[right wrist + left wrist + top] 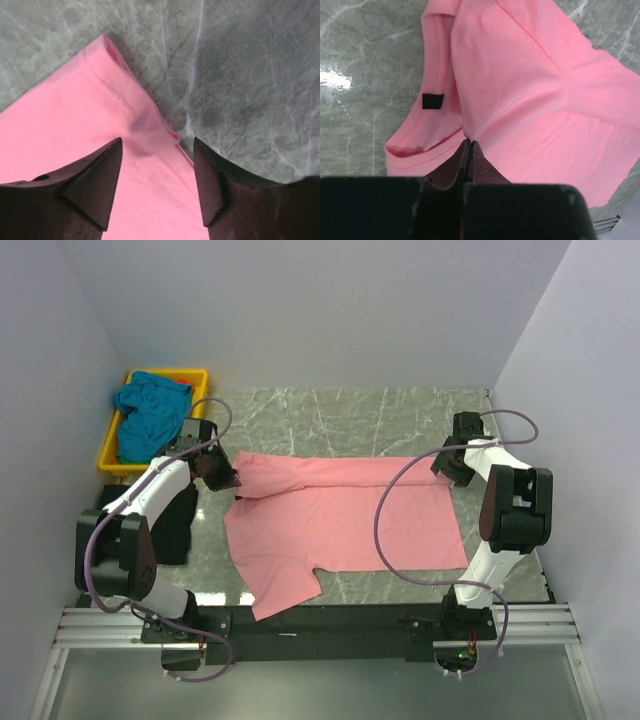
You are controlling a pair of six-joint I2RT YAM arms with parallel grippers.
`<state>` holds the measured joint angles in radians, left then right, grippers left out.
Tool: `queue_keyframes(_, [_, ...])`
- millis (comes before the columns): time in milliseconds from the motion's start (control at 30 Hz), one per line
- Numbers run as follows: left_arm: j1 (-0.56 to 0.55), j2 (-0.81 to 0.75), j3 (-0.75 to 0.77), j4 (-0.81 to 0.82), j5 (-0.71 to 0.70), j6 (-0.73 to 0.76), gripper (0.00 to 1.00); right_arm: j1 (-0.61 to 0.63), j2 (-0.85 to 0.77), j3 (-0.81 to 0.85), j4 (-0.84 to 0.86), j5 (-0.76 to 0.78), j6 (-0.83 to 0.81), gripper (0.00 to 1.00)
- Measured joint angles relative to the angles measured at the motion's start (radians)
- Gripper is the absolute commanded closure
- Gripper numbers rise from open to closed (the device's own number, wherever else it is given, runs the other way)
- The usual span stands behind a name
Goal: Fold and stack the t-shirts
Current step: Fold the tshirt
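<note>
Centrally, the part-folded salmon t-shirt [345, 530] lies on the counter [400, 410]. Left claw [469, 146] clenches the fold's left end; right claw [157, 142] stands released over its right corner. One-sided pulling may skew the fold.

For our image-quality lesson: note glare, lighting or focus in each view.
Top external view: small white glare spots on the table at front left, nothing blurred. Left wrist view: white glare on the table at left; left gripper dark and soft, pink t-shirt sharp. Right wrist view: no glare; right gripper dark, hem crisp.

Pink tee [340, 525] on marble tbl [350, 415]
</note>
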<state>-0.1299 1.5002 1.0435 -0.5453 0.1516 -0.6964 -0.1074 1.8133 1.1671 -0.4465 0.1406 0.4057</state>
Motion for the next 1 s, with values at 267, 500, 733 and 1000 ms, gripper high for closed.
queue_keyframes(267, [-0.028, -0.026, 0.001, -0.019, 0.009, -0.023, 0.97, 0.029, -0.068, 0.008, -0.004, -0.008, 0.002, 0.32])
queue_keyframes(500, [-0.080, -0.061, -0.022, -0.016, 0.009, -0.055, 0.96, 0.057, -0.116, 0.007, 0.000, -0.036, 0.002, 0.31])
queue_keyframes(733, [-0.104, -0.067, -0.123, 0.011, -0.010, -0.101, 0.94, 0.162, -0.129, -0.009, 0.060, -0.099, -0.016, 0.32])
queue_keyframes(1000, [-0.105, -0.086, -0.206, 0.038, -0.105, -0.154, 0.64, 0.332, -0.134, -0.054, 0.150, -0.232, -0.017, 0.32])
